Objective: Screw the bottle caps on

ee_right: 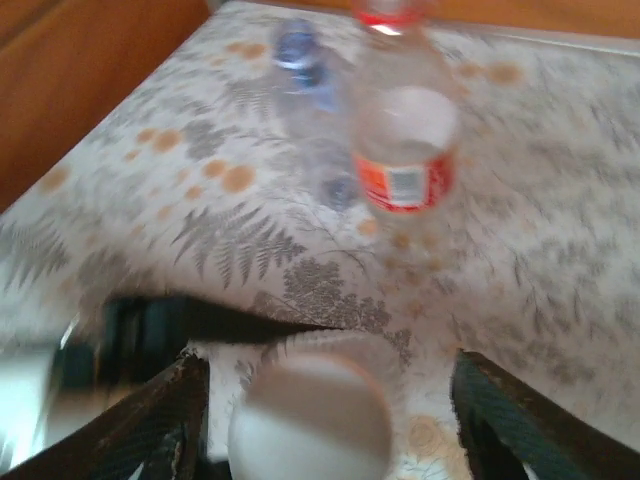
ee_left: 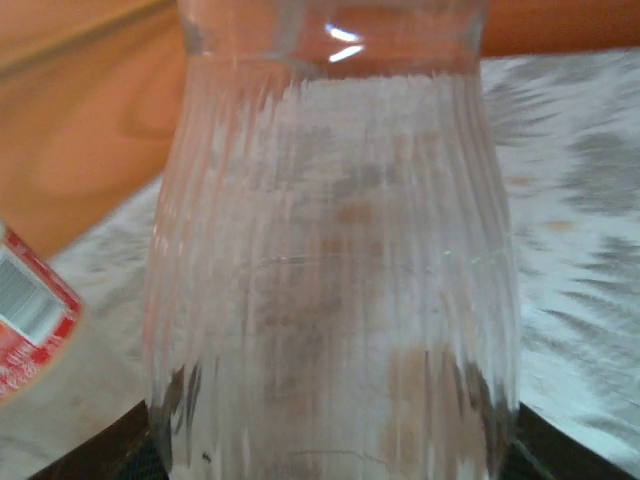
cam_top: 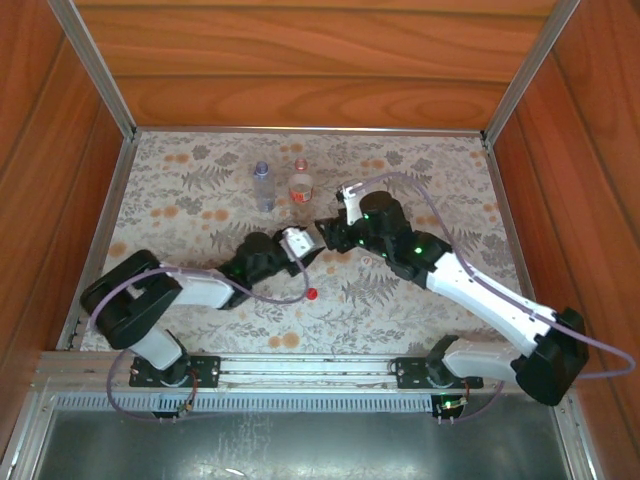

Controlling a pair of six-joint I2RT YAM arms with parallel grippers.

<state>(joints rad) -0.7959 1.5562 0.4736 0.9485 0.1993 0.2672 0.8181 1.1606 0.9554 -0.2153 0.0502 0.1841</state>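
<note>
Reddish wood panels (cam_top: 300,60) close in three sides; aluminium posts (cam_top: 96,65) stand at the rear corners; a grey-and-orange floral cloth (cam_top: 180,190) spreads flat between the walls.

A robot test cell, most likely in a lab rather than a home.

Wooden walls (cam_top: 300,70) close the space in at nine, twelve and three o'clock, and aluminium posts (cam_top: 97,65) run up the far corners at eleven and one. At six o'clock a metal rail (cam_top: 310,368) carries the left arm (cam_top: 190,290) and the right arm (cam_top: 490,300), both bolted down side by side. A dull metal sheet (cam_top: 300,440) lies nearer still. The flowered tablecloth (cam_top: 170,200) is the one homely touch.
</note>
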